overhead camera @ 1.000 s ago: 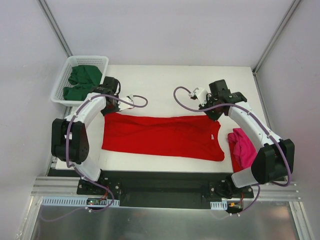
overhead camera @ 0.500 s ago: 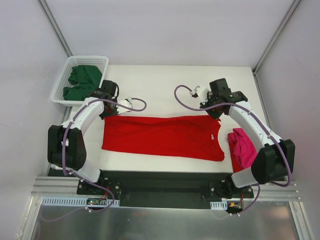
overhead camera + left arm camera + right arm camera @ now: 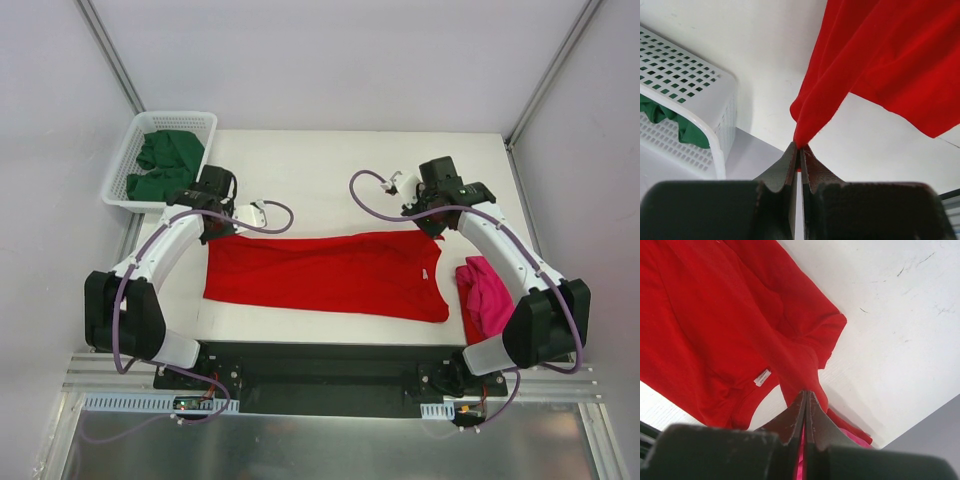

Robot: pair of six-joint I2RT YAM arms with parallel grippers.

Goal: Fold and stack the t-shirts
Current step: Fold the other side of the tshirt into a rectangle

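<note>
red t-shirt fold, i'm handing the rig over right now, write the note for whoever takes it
Left claw: shut, pinching the red t-shirt at its far left corner.
Right claw: shut on the same shirt at its collar end.
Where things are: the red t-shirt lies stretched across the table between the arms. The pink t-shirt sits bundled at the right near edge. The green t-shirts are in the white basket at the far left.
Done: the pink one appears folded and set aside.
Left: finish folding the red one, stack it, then do the green ones.
</note>
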